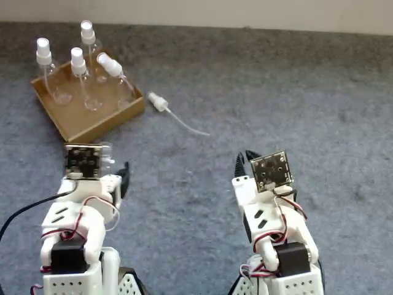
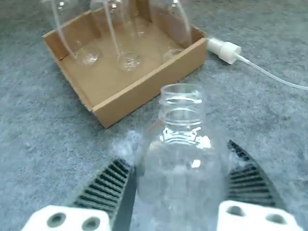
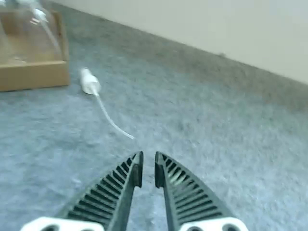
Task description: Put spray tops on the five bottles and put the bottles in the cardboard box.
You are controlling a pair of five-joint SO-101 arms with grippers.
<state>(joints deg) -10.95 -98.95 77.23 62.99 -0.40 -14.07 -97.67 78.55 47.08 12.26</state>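
Clear glossy plastic bottle (image 2: 180, 168), matt cardboard box (image 2: 144, 94), fuzzy carpet (image 1: 276, 92)

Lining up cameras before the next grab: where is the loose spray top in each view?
High view: spray top on the carpet, just right of the cardboard box.
Left wrist view: spray top beyond the uncapped bottle, beside the cardboard box corner.
Right wrist view: spray top on the carpet beside the cardboard box.
Shared landmark: the cardboard box.

Cardboard box (image 1: 104, 126): bench (image 1: 276, 92) 10 o'clock, four bottles (image 1: 77, 77) inside. Spray top (image 1: 158, 102): beside box, its 3 o'clock. Fifth bottle (image 2: 180, 120): box's 6 o'clock, within left claw (image 2: 178, 161).
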